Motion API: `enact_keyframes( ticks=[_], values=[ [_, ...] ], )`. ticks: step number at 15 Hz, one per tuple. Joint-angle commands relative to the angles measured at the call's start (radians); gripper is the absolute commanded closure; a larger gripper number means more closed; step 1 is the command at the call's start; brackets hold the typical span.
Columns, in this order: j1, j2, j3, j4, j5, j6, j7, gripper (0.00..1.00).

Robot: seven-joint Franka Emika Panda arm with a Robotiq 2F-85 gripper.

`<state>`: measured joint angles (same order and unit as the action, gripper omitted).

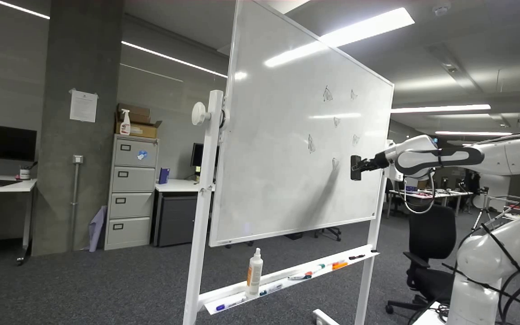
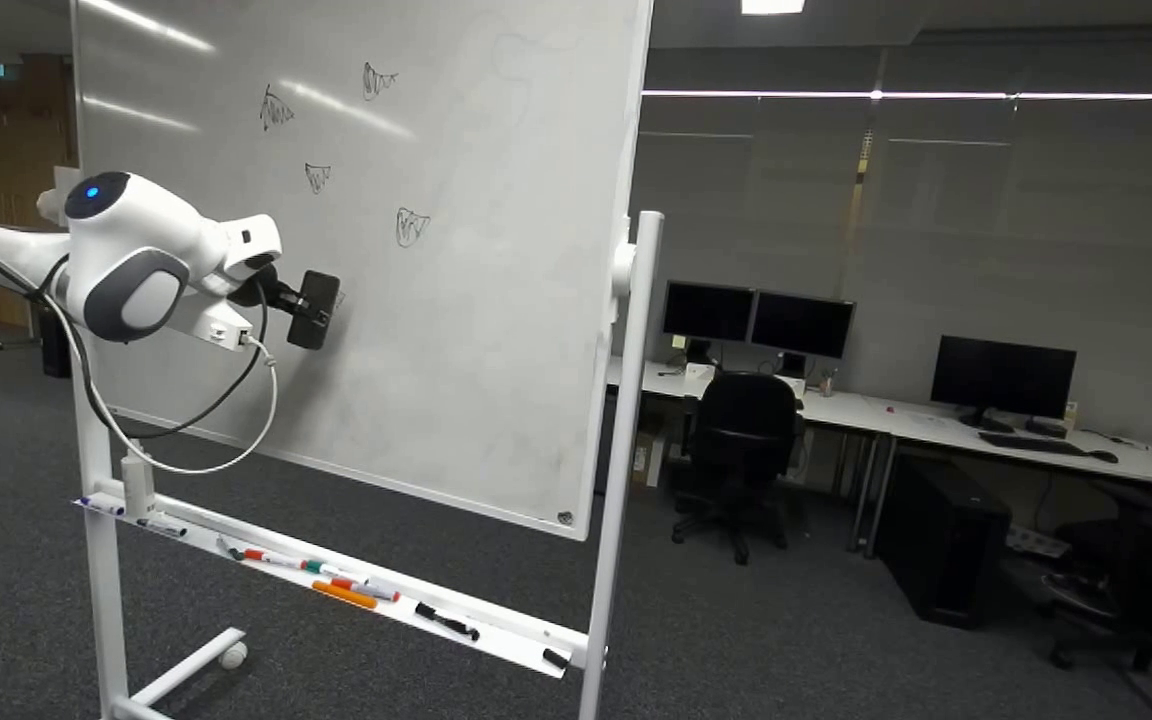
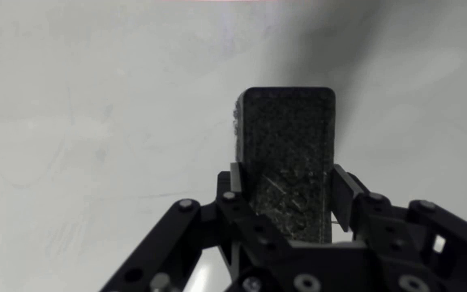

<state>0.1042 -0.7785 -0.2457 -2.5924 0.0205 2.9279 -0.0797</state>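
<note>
Pincer [image 3: 288,186] is gripping the black block [image 3: 288,125], prob. a board eraser, w/ one pad pressing each long side & the far end sticking out past the tips. Block's prob. weighing little & feeling stiff, w/ maybe a softer layer at the ragged left edge (wrist view); not looking fragile, tho its sides might be slipping under a weak pinch. Best hold, IMO: square across the long sides, approx. mid-length. Long axis is running approx. vert. in both exterior views, broad face pointing back toward the pincer. Block's sitting just in front of the whiteboard [image 1: 278,180], nr the scribbles [image 2: 412,228]; can't tell re contact. Below, the tray [image 2: 511,638] is carrying markers [image 2: 273,558] & a bottle [image 1: 254,274].
</note>
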Motion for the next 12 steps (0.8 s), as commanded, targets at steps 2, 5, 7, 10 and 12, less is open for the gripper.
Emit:
enact_keyframes(
  ticks=[2,5,7,10,12],
  values=[
    [-0.016,-0.022,0.023,-0.011,0.023,-0.016,-0.012,0.45],
    [-0.016,-0.031,0.025,-0.018,0.023,-0.017,-0.011,0.45],
    [-0.016,-0.031,0.025,-0.019,0.023,-0.017,-0.011,0.45],
    [-0.016,-0.031,0.025,-0.02,0.023,-0.017,-0.011,0.45],
    [-0.016,-0.031,0.025,-0.02,0.023,-0.017,-0.011,0.45]
  ],
)
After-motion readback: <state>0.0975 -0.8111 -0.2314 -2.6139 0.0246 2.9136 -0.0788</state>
